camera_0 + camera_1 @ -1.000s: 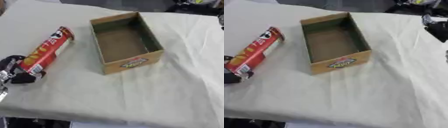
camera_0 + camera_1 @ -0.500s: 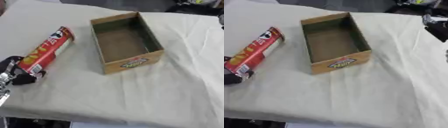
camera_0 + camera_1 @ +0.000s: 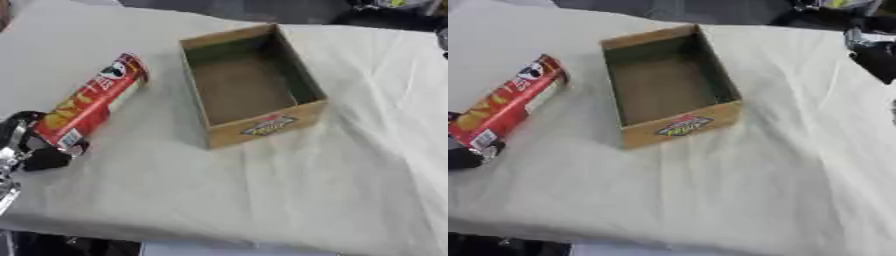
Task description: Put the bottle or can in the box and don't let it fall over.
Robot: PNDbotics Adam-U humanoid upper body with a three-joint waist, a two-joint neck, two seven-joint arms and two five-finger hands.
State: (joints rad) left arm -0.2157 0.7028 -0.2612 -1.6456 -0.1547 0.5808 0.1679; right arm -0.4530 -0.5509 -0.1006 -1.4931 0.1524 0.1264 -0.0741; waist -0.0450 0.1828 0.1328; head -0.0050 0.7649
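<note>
I see a red crisp can [image 3: 89, 103] lying on its side on the worktop [image 3: 262, 190], which is covered with a pale cloth. The can runs on a slant: its far end, with the printed face, points up and away toward the cardboard box, and its near end points down toward the left edge of my view. It lies well to the left of the open cardboard box [image 3: 254, 85] and does not touch it.

The box stands upright with its open top facing me. Its inside has a brown floor and dark green walls, and a coloured label [image 3: 269, 125] sits on the near short wall. The box is turned a little, so its long sides run up and slightly to the left.

The left robot hand [image 3: 26, 147] shows at the lower left edge, right at the near end of the can. Its black fingers seem to wrap round that end, one dark part above it and one below, though the view is soft there and I can't be sure how far they close on it. A silver part of the hand runs down along the picture's edge.

In the right eye view, something dark shows at the upper right edge [image 3: 875, 50]; I take it for the right robot hand, but I cannot tell how its fingers stand.
</note>
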